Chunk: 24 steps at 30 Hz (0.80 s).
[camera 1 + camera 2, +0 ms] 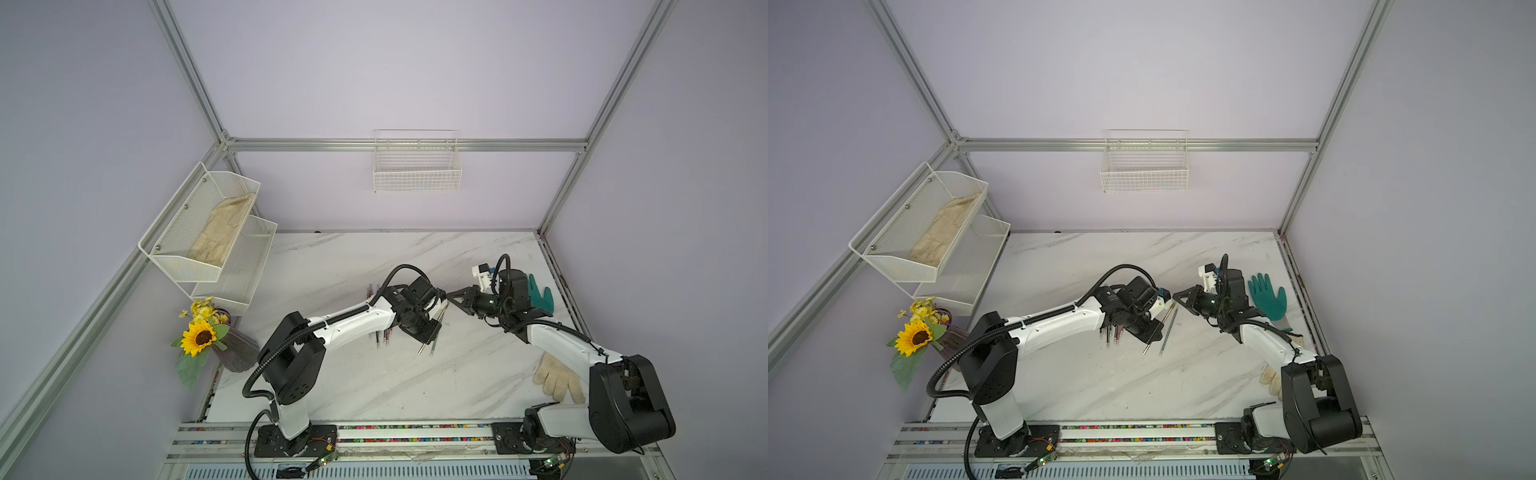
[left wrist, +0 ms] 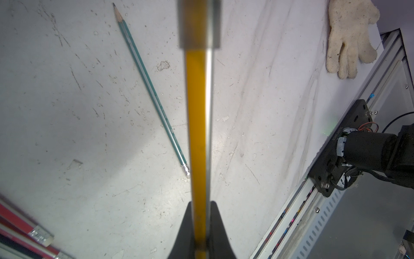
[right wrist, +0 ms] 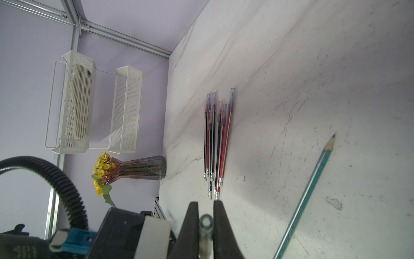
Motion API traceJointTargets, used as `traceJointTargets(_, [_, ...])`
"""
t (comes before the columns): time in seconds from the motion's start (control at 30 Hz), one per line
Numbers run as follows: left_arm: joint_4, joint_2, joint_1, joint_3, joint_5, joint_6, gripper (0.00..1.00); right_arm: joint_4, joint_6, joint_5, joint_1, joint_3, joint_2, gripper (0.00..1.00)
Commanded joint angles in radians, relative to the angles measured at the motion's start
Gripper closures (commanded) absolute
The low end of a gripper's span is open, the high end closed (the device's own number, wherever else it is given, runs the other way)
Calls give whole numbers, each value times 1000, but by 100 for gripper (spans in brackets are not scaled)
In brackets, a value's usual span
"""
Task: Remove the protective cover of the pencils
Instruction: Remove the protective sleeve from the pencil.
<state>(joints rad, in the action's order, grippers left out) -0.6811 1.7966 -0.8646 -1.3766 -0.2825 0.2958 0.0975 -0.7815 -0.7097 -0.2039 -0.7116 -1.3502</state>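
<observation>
Black left fingers (image 2: 182,235) pinch a thin yellow wooden pencil (image 2: 197,134), likely light and stiff, above the marble worktop (image 2: 67,112), while the right fingers (image 3: 190,224) squeeze a clear plastic cap (image 3: 205,220), probably slippery and best held near its rim; capped red-and-black pencils (image 3: 218,143) lie bundled nearby.

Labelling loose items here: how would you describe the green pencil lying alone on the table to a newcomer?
On the white marble-patterned tabletop, look near the middle, to the right of the bundle of red and black clear-capped pencils. There a slim green pencil with a silver ferrule lies flat and alone. Unlike those in the bundle, its sharpened tip is bare and uncapped.
</observation>
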Motion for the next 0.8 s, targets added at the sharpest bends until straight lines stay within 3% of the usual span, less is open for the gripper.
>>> traceJointTargets(0.0, [14,7,-6,-35,-11,2,100,4,5,25,1,-19,12,96])
traceJointTargets(0.2, [24,-6,-7,-7,-6,10,100,-7,-10,85,6,-21,29,97])
traceJointTargets(0.77, [61,-37,-15,66,-5,29,100,-12,-9,64,93,-86,20,100])
